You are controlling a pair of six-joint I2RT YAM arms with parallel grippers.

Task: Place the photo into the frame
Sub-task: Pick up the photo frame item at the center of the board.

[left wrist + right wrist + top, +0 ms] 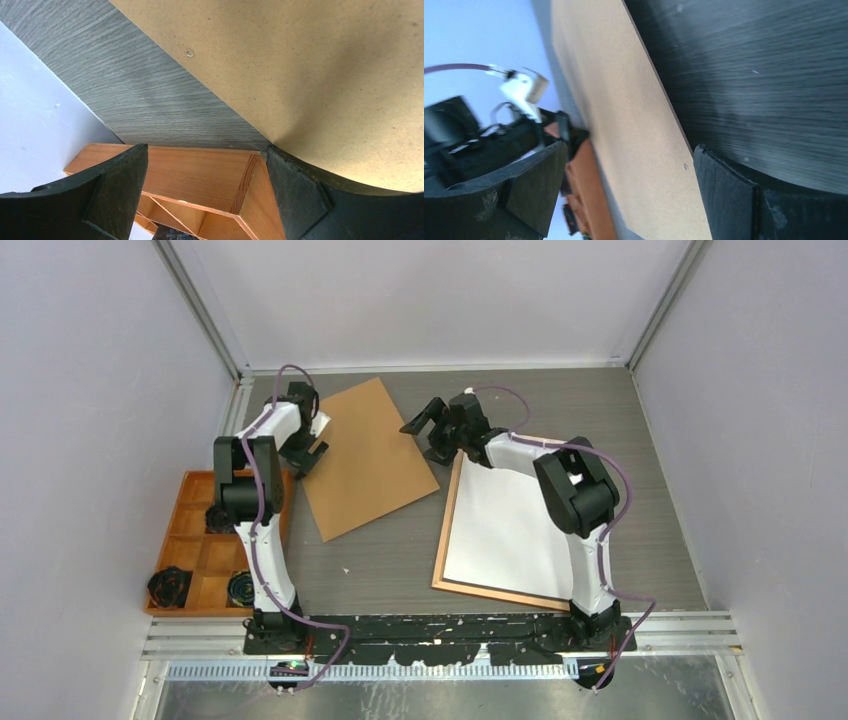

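The photo [510, 525] lies white back up inside the frame [500, 596], whose thin orange-brown rails show along its left and near edges, on the right of the table. The frame's brown fibreboard back [370, 455] lies apart, flat at centre left; it also covers the upper right of the left wrist view [300, 75] and crosses the right wrist view [639, 125]. My left gripper [318, 440] [207, 190] stands open at the board's left edge, nothing between its fingers. Off the frame's far left corner, my right gripper [425, 435] [629, 195] stands open and empty.
An orange compartment tray [200, 540] with black items stands at the left edge, beside the left arm; its wall [200, 170] shows between the left fingers. Grey walls enclose the table on three sides.
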